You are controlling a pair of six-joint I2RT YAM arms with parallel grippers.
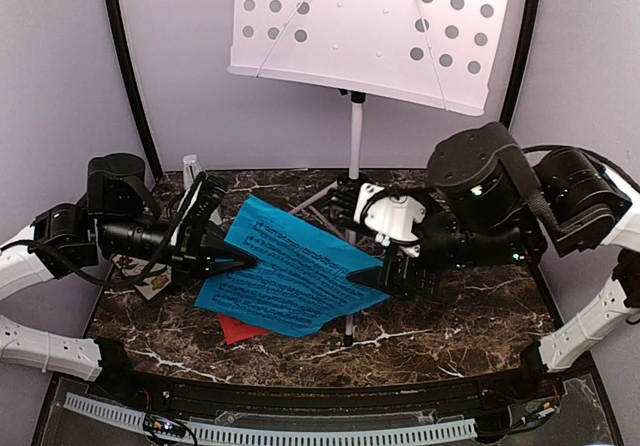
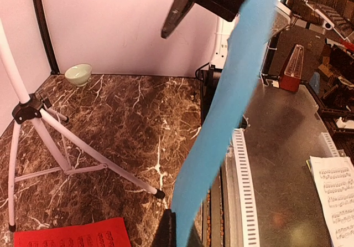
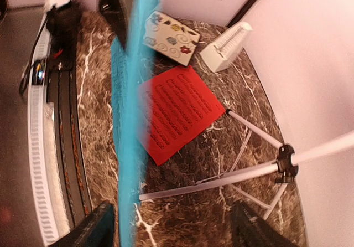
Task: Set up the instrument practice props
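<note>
The blue music sheet (image 1: pixel 290 266) hangs over the middle of the table (image 1: pixel 450 306), stretched between the two arms. Its left edge is pinched in the pressed-together jaws of the left gripper (image 1: pixel 240 259). Its right corner meets the right gripper (image 1: pixel 378 278), whose fingers (image 3: pixel 99 227) stand spread wide, with the paper running edge-on past one of them. Below its near-left corner the red-orange sheet (image 1: pixel 238 328) lies flat, partly poking out. The music stand (image 1: pixel 370 26) rises behind, its legs splayed under the blue sheet and its perforated desk overhanging the back. The metronome (image 3: pixel 225 47) stands by the wall beside the floral coaster (image 3: pixel 170 38). The green bowl (image 2: pixel 78 74) sits in the far right corner, with bare marble before it.
</note>
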